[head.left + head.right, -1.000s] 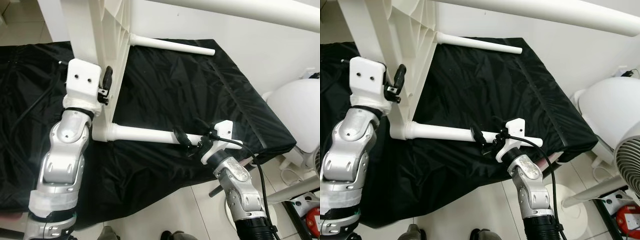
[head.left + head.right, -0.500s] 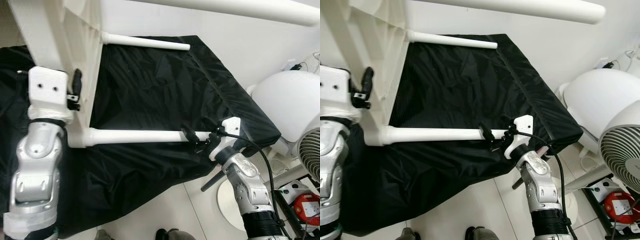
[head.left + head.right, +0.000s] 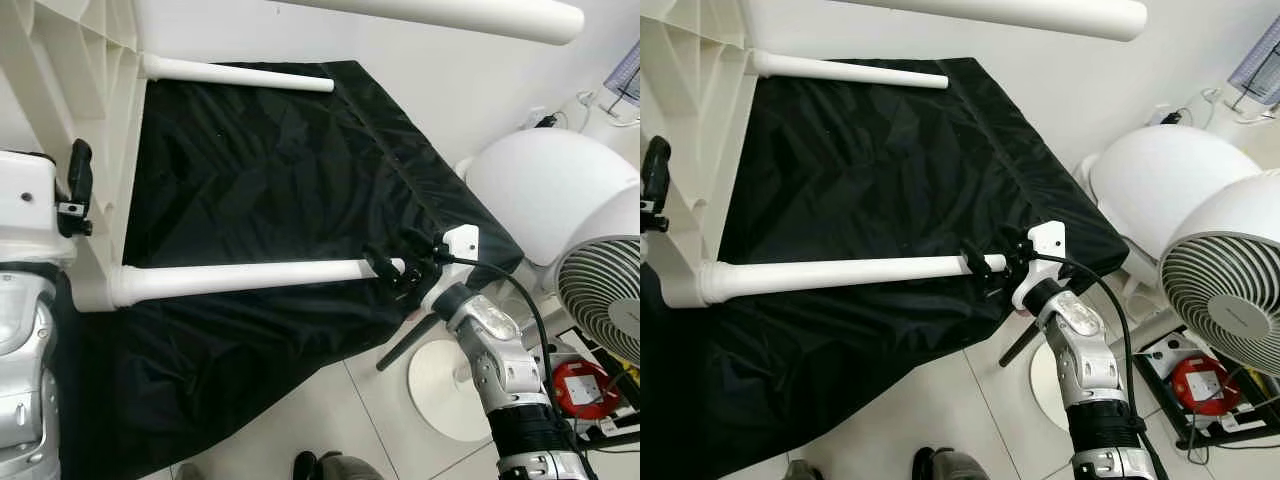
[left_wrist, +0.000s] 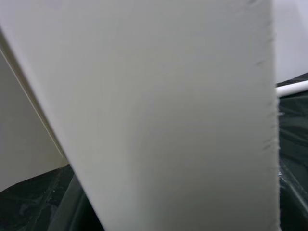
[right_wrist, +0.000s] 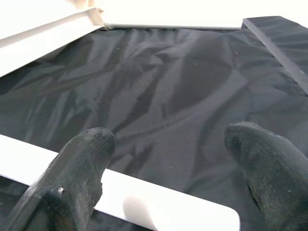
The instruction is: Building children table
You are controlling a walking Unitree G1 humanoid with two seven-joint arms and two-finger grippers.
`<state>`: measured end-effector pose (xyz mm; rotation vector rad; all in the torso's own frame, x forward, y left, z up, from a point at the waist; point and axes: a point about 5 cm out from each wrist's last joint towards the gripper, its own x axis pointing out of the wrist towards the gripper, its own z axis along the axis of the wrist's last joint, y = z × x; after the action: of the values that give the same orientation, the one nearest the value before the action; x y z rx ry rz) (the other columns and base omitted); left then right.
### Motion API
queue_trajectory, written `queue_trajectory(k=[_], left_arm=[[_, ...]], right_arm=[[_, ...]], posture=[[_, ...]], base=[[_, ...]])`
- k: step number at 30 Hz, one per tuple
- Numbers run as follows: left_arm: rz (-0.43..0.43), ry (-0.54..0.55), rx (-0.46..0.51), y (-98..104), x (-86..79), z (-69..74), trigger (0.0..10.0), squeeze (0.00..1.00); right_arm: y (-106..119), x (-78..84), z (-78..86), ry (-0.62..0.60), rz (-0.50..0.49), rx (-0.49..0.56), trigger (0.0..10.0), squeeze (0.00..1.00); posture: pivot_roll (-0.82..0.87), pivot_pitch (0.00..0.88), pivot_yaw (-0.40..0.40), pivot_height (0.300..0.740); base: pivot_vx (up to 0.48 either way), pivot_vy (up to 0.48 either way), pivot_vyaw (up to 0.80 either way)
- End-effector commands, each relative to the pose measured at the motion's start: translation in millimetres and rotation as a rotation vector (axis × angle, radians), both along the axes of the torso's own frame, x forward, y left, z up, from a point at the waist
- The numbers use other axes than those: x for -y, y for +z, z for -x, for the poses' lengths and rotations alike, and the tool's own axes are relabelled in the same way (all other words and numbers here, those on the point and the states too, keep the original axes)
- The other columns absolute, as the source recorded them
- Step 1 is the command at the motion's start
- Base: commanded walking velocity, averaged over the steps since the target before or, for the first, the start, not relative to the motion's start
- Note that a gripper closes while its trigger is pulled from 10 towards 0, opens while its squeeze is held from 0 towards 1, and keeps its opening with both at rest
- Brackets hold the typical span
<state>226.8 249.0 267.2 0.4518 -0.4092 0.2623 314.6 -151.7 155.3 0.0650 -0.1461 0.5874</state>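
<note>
The white plastic table top (image 3: 70, 120) stands on its edge with round white legs already in. The left gripper (image 3: 75, 185) is open beside its rim. The right gripper (image 3: 395, 270) has wide fingers (image 5: 79, 163) around the near white leg (image 3: 240, 280), by its free end. Nearly built, probably.

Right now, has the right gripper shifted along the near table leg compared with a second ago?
Yes. The right gripper has slid outward along the near table leg to its free end, nearer the right corner of the black cloth.
</note>
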Motion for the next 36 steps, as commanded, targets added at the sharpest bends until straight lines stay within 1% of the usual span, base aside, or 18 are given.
queue_trajectory(k=[1, 7, 10, 12, 15, 16, 17, 19, 21, 22, 24, 25, 26, 29, 32, 34, 35, 36], left_arm=[[-0.027, 0.343, -0.074, -15.2, -49.9, 18.1, 0.0, 0.0], [-0.007, 0.345, -0.106, -19.8, -53.7, 25.4, 0.0, 0.0], [-0.018, 0.343, -0.125, -22.8, -52.6, 28.3, 0.0, 0.0], [-0.007, 0.323, -0.14, -29.1, -43.8, 30.7, 0.0, 0.0], [0.104, 0.313, -0.129, -36.1, -30.7, 34.9, 0.0, 0.0], [0.104, 0.313, -0.129, -36.1, -30.7, 34.9, 0.0, 0.0], [0.069, 0.311, -0.111, -34.0, -24.3, 37.6, 0.0, 0.0], [0.102, 0.325, -0.1, -34.4, -19.1, 42.4, 0.0, 0.0], [0.057, 0.381, -0.085, -30.9, -23.8, 49.1, 0.0, 0.0], [0.056, 0.414, -0.079, -29.6, -31.0, 52.0, 0.0, 0.0], [0.057, 0.436, -0.075, -28.8, -35.9, 54.1, 0.0, 0.0], [0.041, 0.492, -0.07, -26.6, -46.7, 58.7, 0.0, 0.0], [0.041, 0.492, -0.07, -26.6, -46.7, 58.7, 0.0, 0.0], [-0.03, 0.569, -0.058, -19.7, -61.7, 70.9, 0.0, 0.0], [-0.035, 0.599, -0.054, -18.5, -66.0, 77.4, 0.0, 0.0], [-0.042, 0.662, -0.057, -18.7, -74.8, 84.9, 0.0, 0.0], [-0.042, 0.662, -0.057, -18.7, -74.8, 84.9, 0.0, 0.0], [-0.034, 0.71, -0.056, -19.8, -80.2, 89.4, 0.0, 0.0]], right_arm=[[-2.9, 3.4, -0.5, 0.001, 0.007, -0.01, 10.0, 0.0], [-3.1, 2.0, -0.8, 0.012, 0.013, -0.011, 10.0, 0.0], [-3.7, 1.9, -1.0, 0.017, 0.018, -0.012, 10.0, 0.0], [-4.1, 2.0, -1.5, 0.02, 0.021, -0.012, 10.0, 0.0], [-4.2, 1.4, -2.1, 0.024, 0.018, -0.015, 10.0, 0.0], [-4.2, 1.4, -2.1, 0.024, 0.018, -0.015, 10.0, 0.0], [-5.3, 0.5, -2.0, 0.027, 0.021, -0.017, 10.0, 0.0], [-6.4, -0.6, -1.4, 0.032, 0.025, -0.019, 10.0, 0.0], [-6.8, -1.2, -1.1, 0.033, 0.022, -0.021, 10.0, 0.0], [-7.0, -1.5, -0.9, 0.034, 0.018, -0.023, 10.0, 0.0], [-7.1, -1.7, -0.8, 0.035, 0.016, -0.024, 10.0, 0.0], [-7.7, -1.9, -1.2, 0.036, 0.016, -0.025, 10.0, 0.0], [-7.7, -1.9, -1.2, 0.036, 0.016, -0.025, 10.0, 0.0], [-9.0, -1.5, -1.5, 0.037, 0.022, -0.027, 10.0, 0.0], [-9.1, -1.3, -1.7, 0.037, 0.022, -0.027, 10.0, 0.0], [-9.5, -1.7, -1.7, 0.037, 0.021, -0.029, 10.0, 0.0], [-9.5, -1.7, -1.7, 0.037, 0.021, -0.029, 10.0, 0.0], [-10.3, -2.3, -1.6, 0.038, 0.018, -0.031, 10.0, 0.0]], posture=[[0.18, 0.203, -0.156, 0.74], [0.17, 0.219, -0.154, 0.74], [0.17, 0.22, -0.153, 0.74], [0.18, 0.227, -0.154, 0.74], [0.17, 0.23, -0.152, 0.74], [0.17, 0.23, -0.152, 0.74], [0.18, 0.237, -0.15, 0.74], [0.18, 0.245, -0.15, 0.74], [0.18, 0.245, -0.147, 0.74], [0.19, 0.25, -0.149, 0.74], [0.19, 0.25, -0.149, 0.74], [0.19, 0.249, -0.145, 0.74], [0.19, 0.249, -0.145, 0.74], [0.19, 0.256, -0.142, 0.74], [0.19, 0.256, -0.142, 0.74], [0.2, 0.26, -0.143, 0.74], [0.2, 0.26, -0.143, 0.74], [0.21, 0.26, -0.144, 0.74]], base=[[0.0, 0.0, 0.0], [0.0, 0.0, 0.0], [0.0, 0.0, 0.0], [0.0, 0.0, 0.0], [0.0, 0.0, 0.0], [0.0, 0.0, 0.0], [0.0, 0.0, 0.0], [0.0, 0.0, 0.0], [0.0, 0.0, 0.0], [0.0, 0.0, 0.0], [0.0, 0.0, 0.0], [0.0, 0.0, 0.0], [0.0, 0.0, 0.0], [0.0, 0.0, 0.0], [0.0, 0.0, 0.0], [0.0, 0.0, 0.0], [0.0, 0.0, 0.0], [0.0, 0.0, 0.0]])
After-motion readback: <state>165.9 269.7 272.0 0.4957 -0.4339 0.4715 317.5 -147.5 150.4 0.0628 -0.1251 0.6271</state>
